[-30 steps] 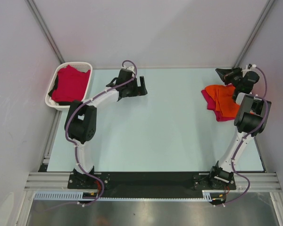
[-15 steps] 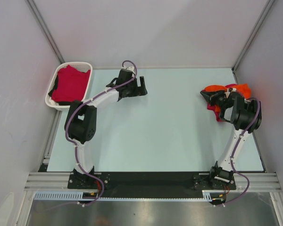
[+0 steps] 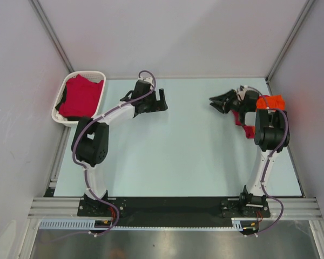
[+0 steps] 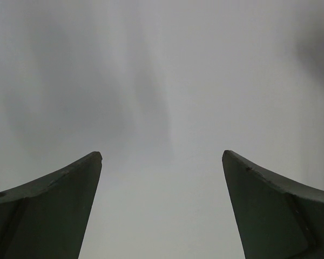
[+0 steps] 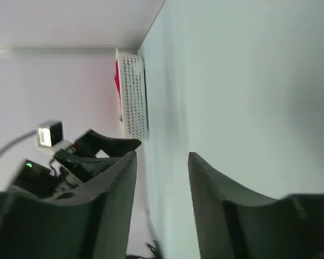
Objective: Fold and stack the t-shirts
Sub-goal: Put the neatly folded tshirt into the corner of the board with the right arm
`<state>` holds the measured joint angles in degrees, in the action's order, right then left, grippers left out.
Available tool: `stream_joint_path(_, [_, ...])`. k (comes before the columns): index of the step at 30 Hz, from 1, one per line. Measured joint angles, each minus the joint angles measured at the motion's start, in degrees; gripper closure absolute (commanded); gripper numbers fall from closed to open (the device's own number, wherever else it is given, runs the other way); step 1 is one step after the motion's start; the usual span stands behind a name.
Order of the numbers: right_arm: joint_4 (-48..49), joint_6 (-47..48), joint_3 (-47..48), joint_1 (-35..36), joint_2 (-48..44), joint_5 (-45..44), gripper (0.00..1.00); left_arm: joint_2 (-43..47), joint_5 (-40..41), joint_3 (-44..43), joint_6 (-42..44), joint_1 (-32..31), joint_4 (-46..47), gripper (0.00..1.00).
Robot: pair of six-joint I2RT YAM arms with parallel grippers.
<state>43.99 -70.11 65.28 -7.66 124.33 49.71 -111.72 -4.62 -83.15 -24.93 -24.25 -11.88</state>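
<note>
A bright orange t-shirt lies bunched at the far right of the table, mostly hidden behind my right arm. A strip of a crimson-pink t-shirt shows beneath it. Another crimson-pink t-shirt fills the white basket, which the right wrist view also shows as a basket with red cloth. My right gripper points left over bare table, left of the pile. In its own view the right gripper is open with nothing between the fingers. My left gripper hovers at the far centre-left, and in its own view the left gripper is wide open and empty.
Grey walls close the table on the left, back and right. The basket stands in the far left corner. The left arm's dark fingers show in the right wrist view, across the pale table.
My right gripper has swung left off the shirt pile and its jaws have parted. The orange t-shirt is still bunched at the right. The left arm has barely moved.
</note>
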Motion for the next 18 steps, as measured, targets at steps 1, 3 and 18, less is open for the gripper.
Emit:
stream_joint_path(1, [-7.1, 5.4, 3.19, 2.03, -1.64, 0.02, 0.35, 0.46, 0.04, 0.26, 0.0, 0.0, 0.0, 0.0])
stream_joint_path(3, [-23.61, 16.85, 13.86, 6.78, -4.46, -3.02, 0.32, 1.64, 0.24, 0.74, 0.0, 0.0, 0.02, 0.0])
stream_joint_path(18, [-70.1, 57.88, 42.86, 35.39, -3.39, -43.8, 0.19, 8.7, 1.33, 8.41, 0.09, 0.0, 2.4, 0.0])
